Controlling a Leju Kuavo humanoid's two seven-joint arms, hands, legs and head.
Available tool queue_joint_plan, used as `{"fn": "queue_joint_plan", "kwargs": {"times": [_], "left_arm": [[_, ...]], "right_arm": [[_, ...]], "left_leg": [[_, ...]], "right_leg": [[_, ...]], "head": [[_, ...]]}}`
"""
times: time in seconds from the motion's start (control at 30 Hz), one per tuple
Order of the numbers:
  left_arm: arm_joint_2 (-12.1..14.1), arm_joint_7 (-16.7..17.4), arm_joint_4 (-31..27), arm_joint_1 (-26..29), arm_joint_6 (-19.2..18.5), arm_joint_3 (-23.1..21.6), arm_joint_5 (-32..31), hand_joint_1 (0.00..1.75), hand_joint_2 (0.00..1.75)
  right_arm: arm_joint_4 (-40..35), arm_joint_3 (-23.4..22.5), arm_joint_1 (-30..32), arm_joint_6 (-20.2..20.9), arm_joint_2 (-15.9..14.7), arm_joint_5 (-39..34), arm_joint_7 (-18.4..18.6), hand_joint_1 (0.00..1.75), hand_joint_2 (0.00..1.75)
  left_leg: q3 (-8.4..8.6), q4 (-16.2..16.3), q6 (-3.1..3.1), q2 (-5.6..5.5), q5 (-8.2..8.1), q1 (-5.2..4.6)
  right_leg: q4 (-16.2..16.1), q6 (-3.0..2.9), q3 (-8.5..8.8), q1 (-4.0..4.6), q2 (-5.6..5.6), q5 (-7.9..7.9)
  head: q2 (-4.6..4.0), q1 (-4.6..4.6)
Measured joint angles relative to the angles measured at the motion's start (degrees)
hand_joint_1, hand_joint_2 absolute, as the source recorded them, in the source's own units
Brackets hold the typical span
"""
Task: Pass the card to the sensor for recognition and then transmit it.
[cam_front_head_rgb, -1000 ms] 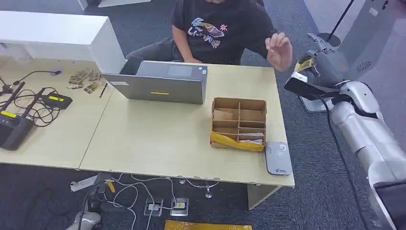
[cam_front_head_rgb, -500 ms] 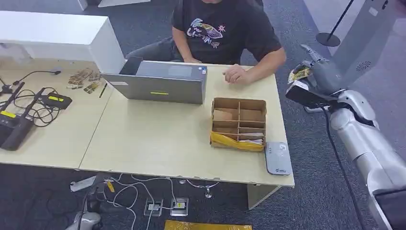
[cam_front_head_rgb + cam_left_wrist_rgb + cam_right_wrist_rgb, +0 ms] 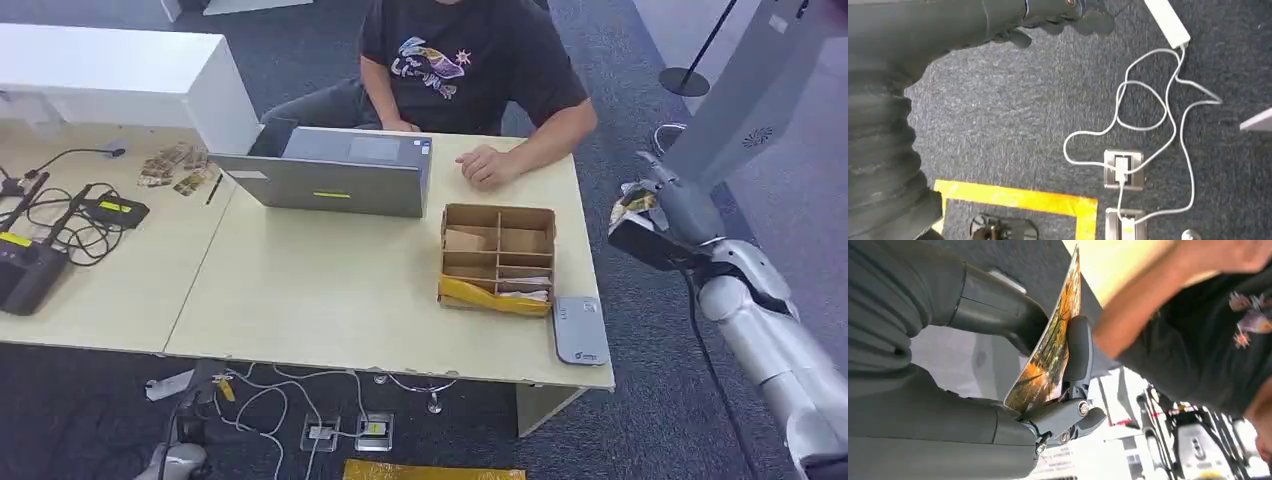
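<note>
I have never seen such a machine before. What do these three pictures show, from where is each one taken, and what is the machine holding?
This is a humanoid robot with two silver arms. The wide picture is from its head, looking down at a table. On the table lie a laptop, a cardboard box with compartments and a grey card sensor. A person sits behind, one hand resting on the table.

The other two pictures come from cameras at the wrists. The right wrist view shows the right hand pinching a colourful card; the head view shows that hand beside the table. The left wrist view looks down at carpet and cables; the left hand hangs there, its fingers too dark to judge.
</note>
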Motion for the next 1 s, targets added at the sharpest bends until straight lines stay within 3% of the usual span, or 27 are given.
{"fn": "queue_joint_plan", "kwargs": {"times": [0.23,0.4,1.0], "left_arm": [[0.17,-0.04,0.0,-0.02,-0.17,0.19,-0.74,0.0,1.75],[0.28,-0.04,0.0,-0.01,-0.28,0.2,-1.09,0.0,1.75],[0.57,-0.22,0.0,0.01,-0.28,0.24,-0.55,0.0,1.75]], "right_arm": [[-9.71,-2.07,9.74,3.19,-2.4,1.16,4.48,1.75,1.75],[-14.73,-2.86,15.29,3.76,-2.88,1.62,5.59,1.75,1.75],[-20.34,-2.64,18.84,7.19,-2.25,3.34,6.25,1.75,1.75]], "left_leg": [[-0.01,-0.01,0.0,0.03,-0.02,0.02],[-0.04,-0.01,-0.01,0.04,-0.02,0.04],[-0.03,-0.02,-0.01,0.05,-0.01,0.04]], "right_leg": [[0.0,0.0,-0.02,0.02,0.03,-0.01],[0.0,-0.01,-0.02,0.04,0.06,0.0],[0.0,-0.01,-0.03,0.04,0.08,0.0]], "head": [[0.0,-0.04],[0.0,-0.04],[0.0,-0.02]]}}
